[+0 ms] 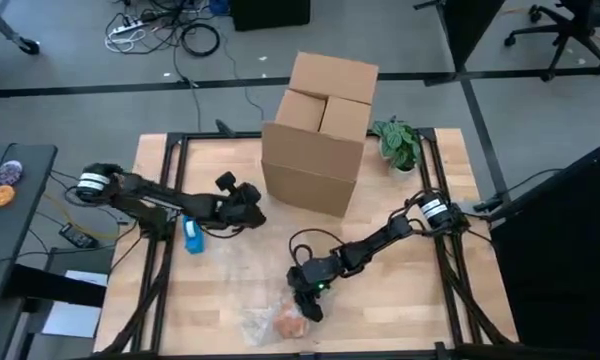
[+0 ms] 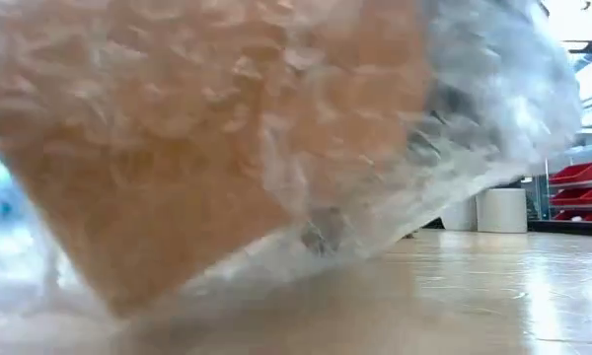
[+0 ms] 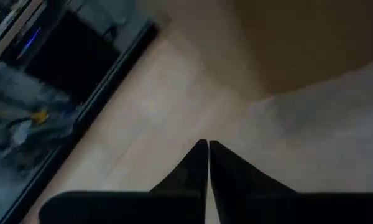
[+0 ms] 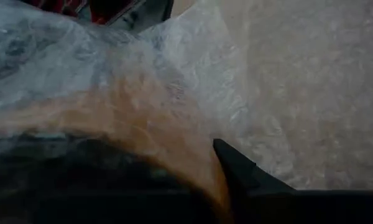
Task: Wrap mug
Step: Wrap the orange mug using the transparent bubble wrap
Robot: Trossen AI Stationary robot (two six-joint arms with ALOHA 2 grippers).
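Orange mug (image 1: 291,322) near the front edge of the wooden table (image 1: 410,310), a little right of the middle, lying inside a crumpled sheet of clear bubble wrap (image 1: 260,322) that spreads out to its left. Seen from table height, filling most of the picture as an orange mass under wrinkled plastic (image 2: 395,118), resting on the boards. Right gripper (image 1: 307,303) down low at the mug's right side, touching or just beside the wrap; arm stretched diagonally from the right rear of the table. From its own wrist camera, one dark finger (image 4: 239,169) lying against the wrapped orange side (image 4: 143,118), the other hidden under the plastic, so spread or closed cannot be told. Left gripper (image 1: 252,214) well apart from the mug, hovering over the table's left middle, just short of the cardboard box; fingers pressed together with nothing between them, tips (image 3: 199,155) meeting in a narrow point above bare wood and the edge of the plastic sheet. Cardboard box (image 1: 315,135) standing at the rear middle, flaps open. Small green plant (image 1: 398,143) just beside the box's right rear corner. Blue object (image 1: 193,235) lying on the left part of the table, beneath the left arm.
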